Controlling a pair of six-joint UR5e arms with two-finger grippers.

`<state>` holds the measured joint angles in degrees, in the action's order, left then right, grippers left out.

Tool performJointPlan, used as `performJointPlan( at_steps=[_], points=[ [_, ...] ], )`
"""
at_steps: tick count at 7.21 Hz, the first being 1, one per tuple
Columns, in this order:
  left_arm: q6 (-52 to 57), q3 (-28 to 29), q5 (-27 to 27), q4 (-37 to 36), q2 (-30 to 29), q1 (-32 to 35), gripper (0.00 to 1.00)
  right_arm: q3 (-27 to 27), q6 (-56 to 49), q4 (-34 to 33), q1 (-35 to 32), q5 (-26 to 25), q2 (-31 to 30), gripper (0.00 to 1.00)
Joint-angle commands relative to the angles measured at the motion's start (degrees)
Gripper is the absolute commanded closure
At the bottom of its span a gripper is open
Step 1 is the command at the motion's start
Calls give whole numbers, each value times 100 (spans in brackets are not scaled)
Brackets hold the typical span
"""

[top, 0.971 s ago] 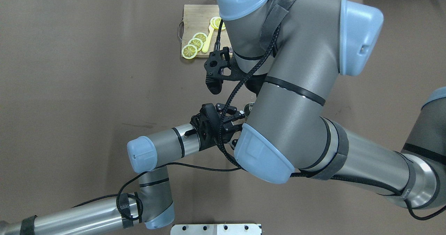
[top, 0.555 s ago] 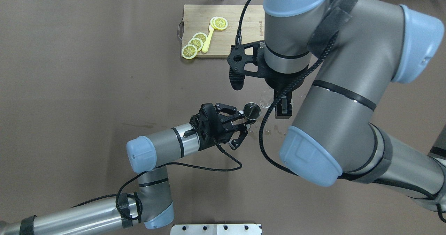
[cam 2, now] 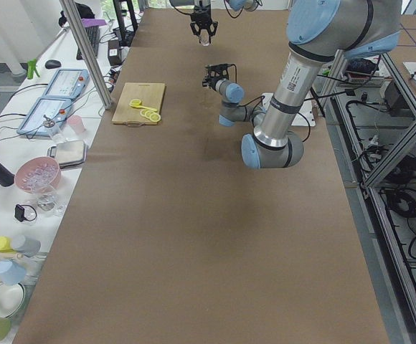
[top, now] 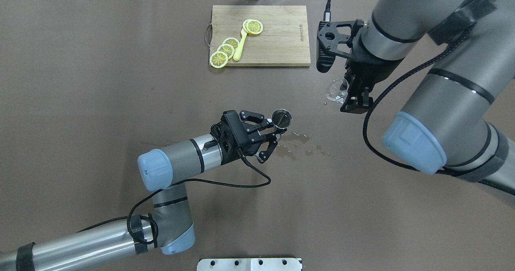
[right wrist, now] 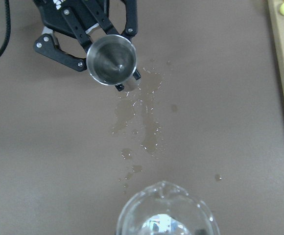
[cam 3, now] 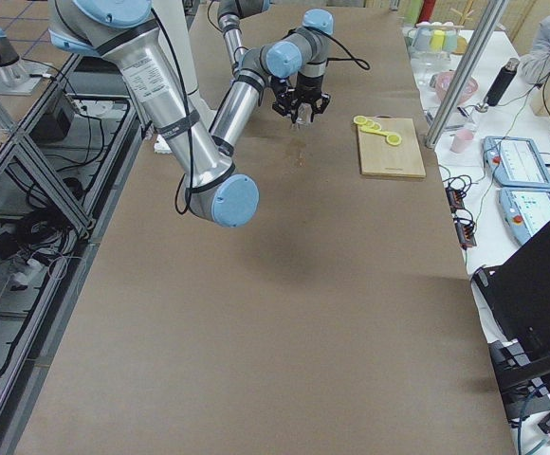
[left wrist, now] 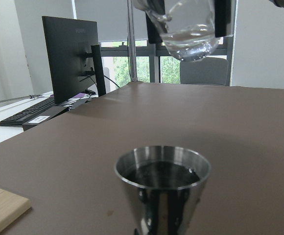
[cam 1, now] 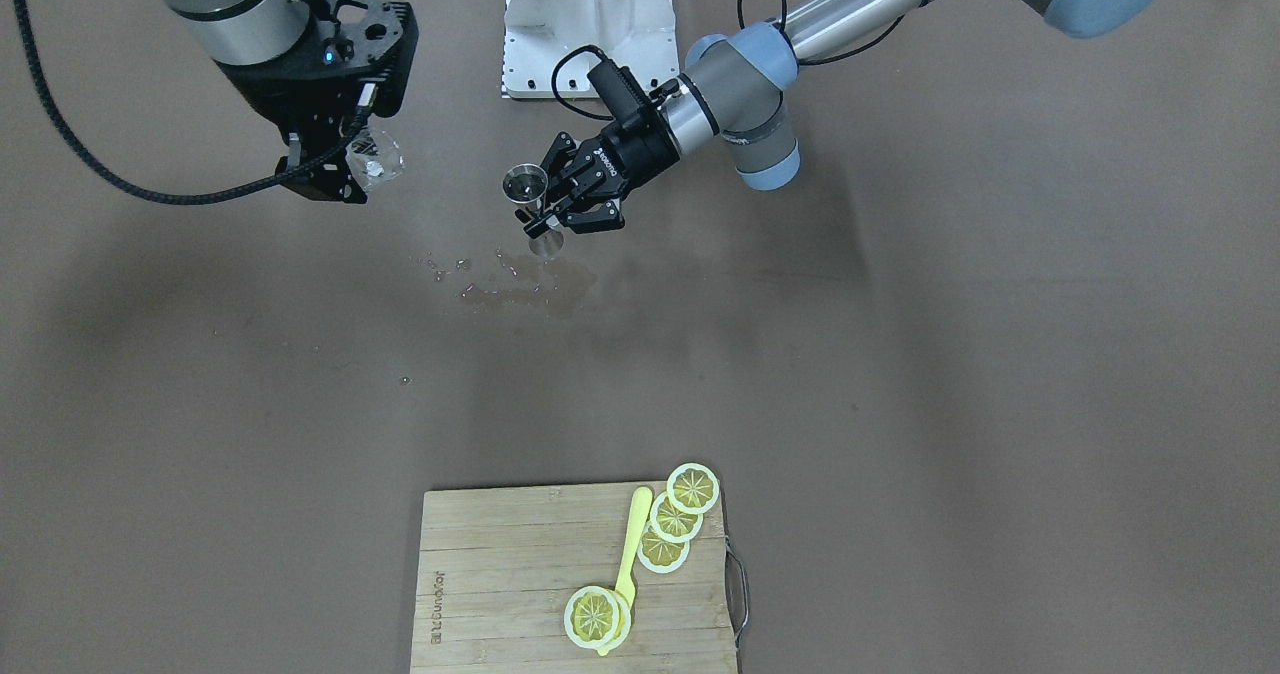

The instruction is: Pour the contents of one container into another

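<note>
A steel jigger (top: 281, 118) with dark liquid in its upper cup (left wrist: 162, 183) is held upright above the table. My left gripper (top: 277, 131) is shut on its waist, also seen in the front view (cam 1: 545, 219). A clear glass cup (top: 335, 90) is tilted in my right gripper (top: 353, 99), which is shut on it. The glass (cam 1: 376, 159) hangs higher than the jigger (cam 1: 524, 182) and well off to its side. From the right wrist, the glass rim (right wrist: 166, 213) is at the bottom and the jigger (right wrist: 111, 59) at top left.
Spilled liquid (top: 299, 144) lies on the brown table below and right of the jigger. A wooden cutting board (top: 281, 46) at the far edge carries lemon slices (top: 225, 50) and a yellow spoon (top: 240, 46).
The right arm has swung away to the right and back with the glass, leaving the jigger in plain sight. The left gripper and jigger shifted slightly left.
</note>
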<state>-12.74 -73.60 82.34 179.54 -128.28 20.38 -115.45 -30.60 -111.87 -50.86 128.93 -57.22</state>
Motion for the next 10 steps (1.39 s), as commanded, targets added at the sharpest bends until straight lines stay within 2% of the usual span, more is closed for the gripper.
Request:
performJointPlan(
  at_steps=[1,2,3,5,6,10],
  points=[
    [-9,-162,18,19,240,358,100,906,2,1434,-764,981,-246,100],
    [-17,-460,27,11,469,718,100,1293,10,1953,-976,1298,-246,100],
    [-44,-802,45,-50,784,1035,100,1454,28,2376,-1057,1415,-246,100],
    [-53,-1050,54,19,1155,1135,100,2084,237,3761,-1136,1696,-281,100],
    [-70,-1208,54,72,1470,1117,100,2349,639,4404,-1128,1715,-281,100],
    [-88,-1280,18,143,1833,1337,100,2799,2870,6768,-1084,1680,-325,100]
  ],
)
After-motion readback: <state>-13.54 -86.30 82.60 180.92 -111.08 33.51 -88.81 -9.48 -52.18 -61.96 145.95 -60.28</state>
